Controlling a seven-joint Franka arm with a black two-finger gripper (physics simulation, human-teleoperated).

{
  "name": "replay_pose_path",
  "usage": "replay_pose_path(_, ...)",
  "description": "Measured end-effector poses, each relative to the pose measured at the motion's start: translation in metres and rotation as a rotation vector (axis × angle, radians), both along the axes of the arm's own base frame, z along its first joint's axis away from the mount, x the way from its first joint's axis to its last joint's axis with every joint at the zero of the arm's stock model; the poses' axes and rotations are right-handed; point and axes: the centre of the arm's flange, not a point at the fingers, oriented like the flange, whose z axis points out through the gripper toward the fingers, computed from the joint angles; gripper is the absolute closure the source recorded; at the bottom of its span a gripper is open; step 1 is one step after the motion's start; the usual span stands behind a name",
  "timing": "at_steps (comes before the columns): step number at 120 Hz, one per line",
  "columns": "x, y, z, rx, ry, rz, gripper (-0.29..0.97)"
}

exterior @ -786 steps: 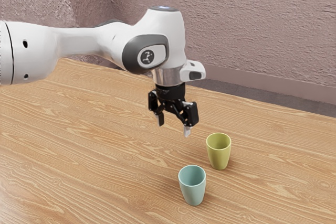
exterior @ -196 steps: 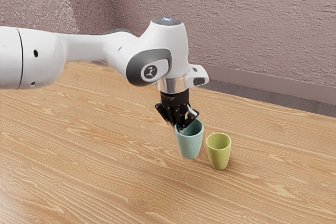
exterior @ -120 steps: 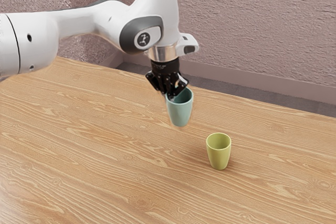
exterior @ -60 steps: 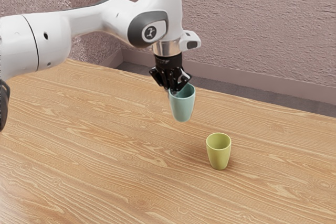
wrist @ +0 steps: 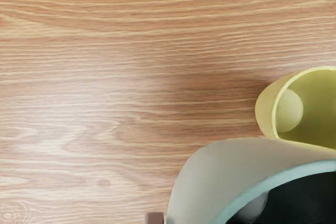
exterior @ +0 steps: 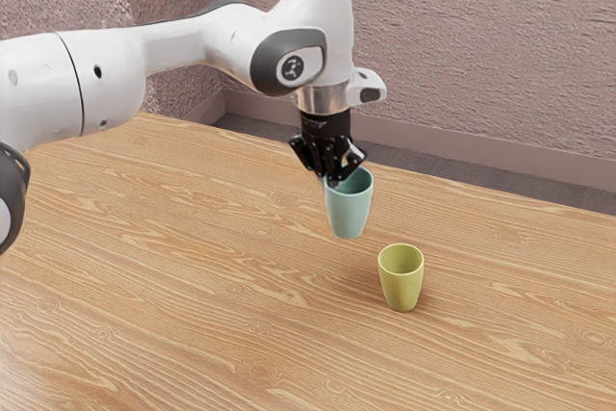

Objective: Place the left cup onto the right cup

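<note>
**Cup transfer: teal cup aloft, short of green cup**

Gripper (exterior: 339,172) clamped on the rim of the teal cup (exterior: 348,205), which hangs upright, mouth up, clear of the bench (exterior: 144,238). Green cup (exterior: 400,277) stands upright below the gripper, offset toward the exterior view's right, not yet under the held cup. Judged need: sideways shift, then straight descent. Room around the green cup is open.

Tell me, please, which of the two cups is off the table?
The teal cup, gripped at its rim by the gripper and hanging in the air; the yellow-green cup stands on the table.
</note>
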Motion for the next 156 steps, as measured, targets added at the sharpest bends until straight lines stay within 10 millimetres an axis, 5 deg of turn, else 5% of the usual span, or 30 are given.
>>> replay_pose_path(103, -0.003, -0.052, -0.010, -0.051, 0.006, -0.041, 0.78)
replay_pose_path(156, 0.002, -0.056, -0.030, -0.059, 0.021, -0.022, 0.78)
